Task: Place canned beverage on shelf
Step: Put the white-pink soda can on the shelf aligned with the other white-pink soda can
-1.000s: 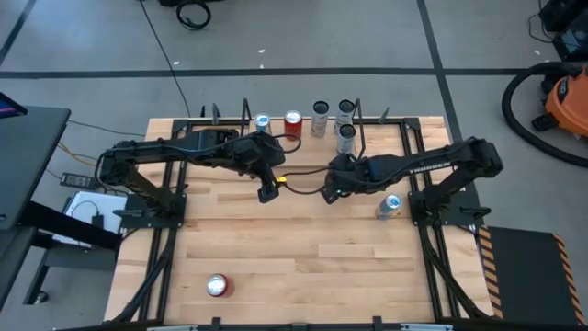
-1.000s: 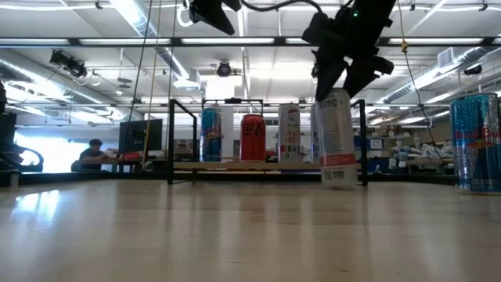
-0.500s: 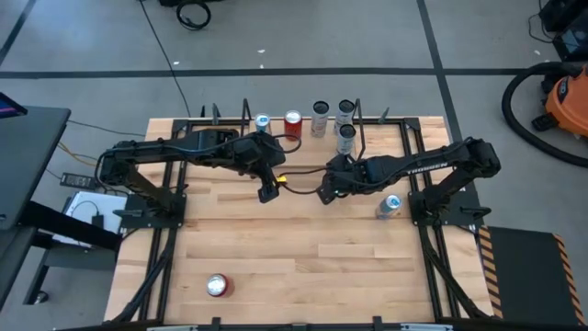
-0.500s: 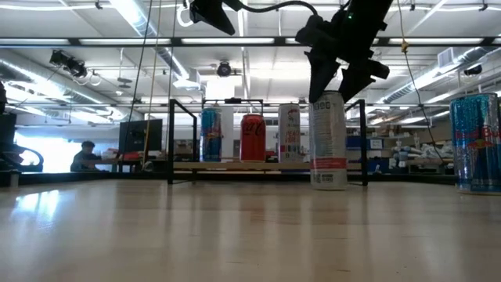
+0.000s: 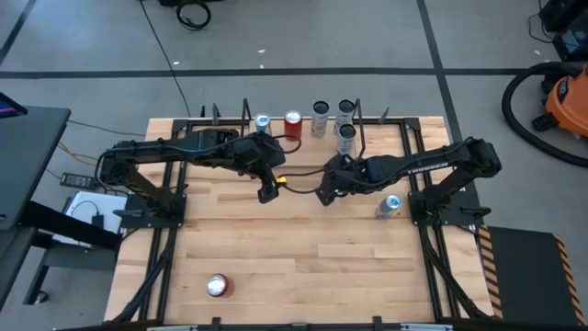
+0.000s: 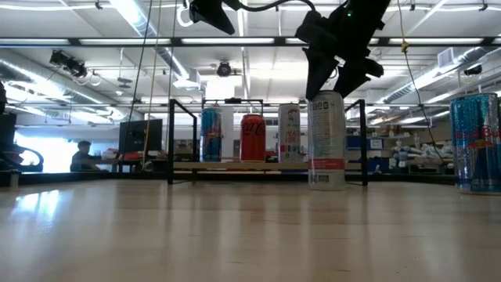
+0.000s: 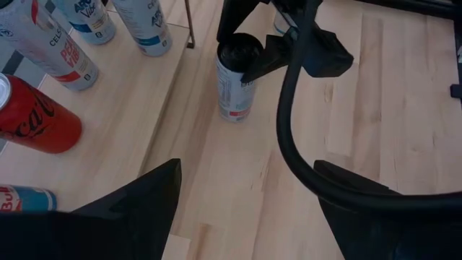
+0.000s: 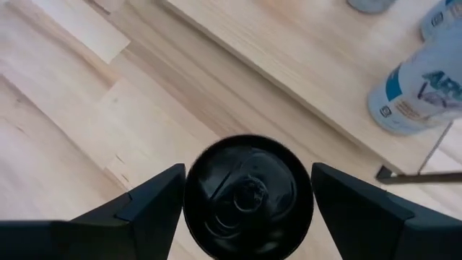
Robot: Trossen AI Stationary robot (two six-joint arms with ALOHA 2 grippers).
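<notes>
A tall white can with a red band (image 6: 326, 141) stands upright on the tabletop in front of the shelf (image 5: 303, 145), a low plank with black corner rods at the far edge. The can's black top shows in the right wrist view (image 8: 249, 189). My right gripper (image 6: 333, 82) is above it, shut on its top. My left gripper (image 5: 267, 191) hovers open and empty to the can's left, high above the table (image 7: 245, 217). Several cans stand on the shelf, among them a blue one (image 5: 263, 121) and a red one (image 5: 293, 122). My right gripper holds the can by its top rim (image 8: 189, 195), one finger (image 8: 155, 209) on either side, only at the can's upper end. The fingers come from above, pointing down. The can stands upright with its base (image 6: 326, 186) on the table.
A blue and silver can (image 5: 390, 206) stands on the table near the right arm's base and shows at the right in the low view (image 6: 477, 141). A red can (image 5: 217, 286) stands near the front left. Bare wood lies between.
My right gripper has gone a little toward the table's left edge with the can. The can was tilted a second ago; it now stands upright on the table.
</notes>
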